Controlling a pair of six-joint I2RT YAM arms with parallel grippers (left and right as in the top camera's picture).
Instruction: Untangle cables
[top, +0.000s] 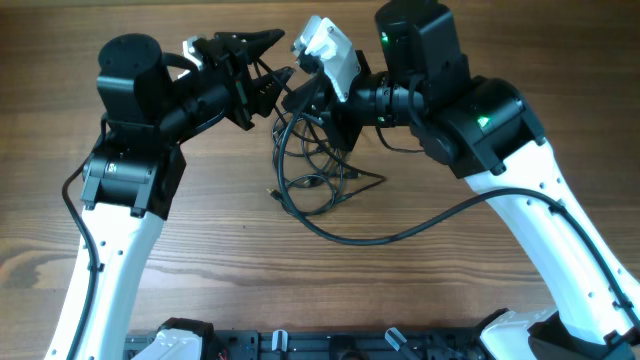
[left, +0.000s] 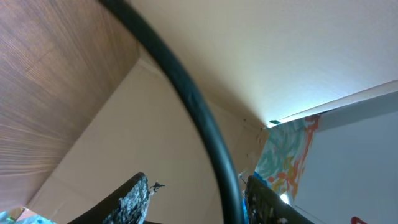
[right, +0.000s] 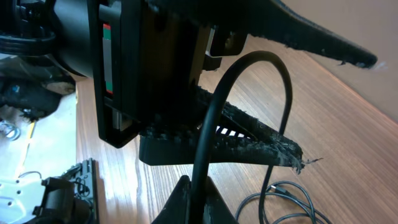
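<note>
While the cables (top: 312, 175) lie heaped in crossing loops, tangle: not undone; I judge the task to be at an early stage.
Done so far: one strand (right: 283, 93) is raised off the table (top: 220, 250) and arches between the two arms; nothing is laid out apart yet.
Left to do: draw that strand clear of the heap, then part the other loops, which overlap at centre frame in the overhead view, just below both arms' tips.
Right fingers (right: 208, 211): pressed together on the strand at the bottom edge of the right wrist view; it rises from them and curves over to the right.
Left fingers (left: 134, 199): apart, with a gap much wider than the strand, gripping nothing.
Strand against left fingers: it runs down between them in the left wrist view, hard by the right-hand one and well off the left-hand one; I cannot tell whether it touches.
Plug end (top: 271, 190): a small one lies on the table at the heap's left edge.
</note>
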